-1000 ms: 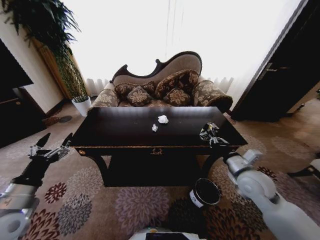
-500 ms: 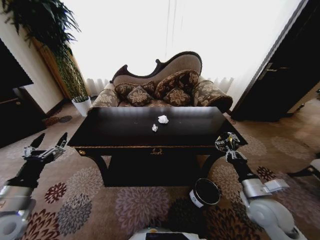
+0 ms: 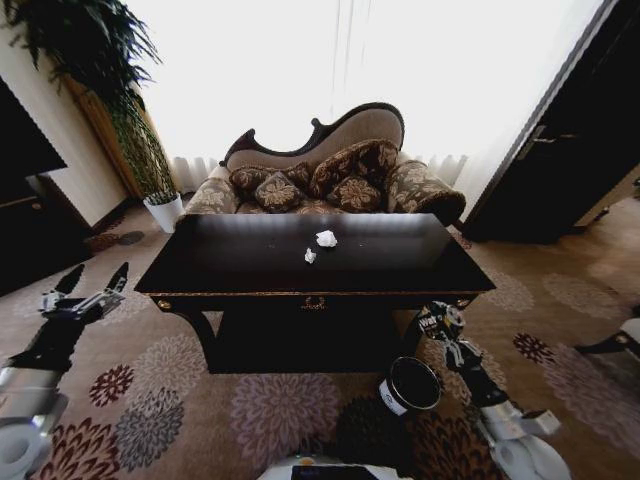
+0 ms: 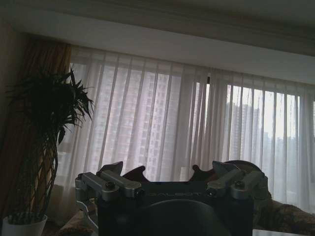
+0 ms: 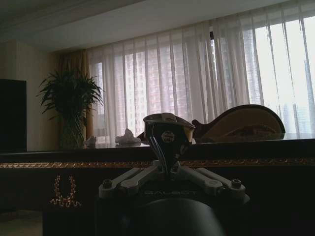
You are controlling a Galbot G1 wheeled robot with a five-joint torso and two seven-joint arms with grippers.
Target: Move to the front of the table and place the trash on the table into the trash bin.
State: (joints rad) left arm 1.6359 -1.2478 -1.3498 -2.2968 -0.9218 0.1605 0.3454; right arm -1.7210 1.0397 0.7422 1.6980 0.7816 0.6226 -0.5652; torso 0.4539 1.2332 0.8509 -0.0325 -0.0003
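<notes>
The glossy dark-brown wooden bench (image 3: pixel 250 262) carries a thin gold trim line and a small gold ornament (image 3: pixel 314 302) on its front rail, and two crumpled white paper balls (image 3: pixel 326 238) lie on top. The round black trash bin (image 3: pixel 408 385) has a white side label and stands on a grey-brown carpet (image 3: pixel 250 410) patterned with maroon and grey flower medallions. The shiny black-and-silver lump (image 3: pixel 440 322) glints in the right gripper (image 3: pixel 443 330).

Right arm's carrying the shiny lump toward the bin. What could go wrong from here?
1. The right gripper holds the shiny lump up and to the right of the trash bin, not over its mouth; released now, it would likely land on the carpet.
2. The table edge sits close beside the arm, so a swing could clip it.
3. Two paper balls remain near the table's middle, a longer reach.
</notes>
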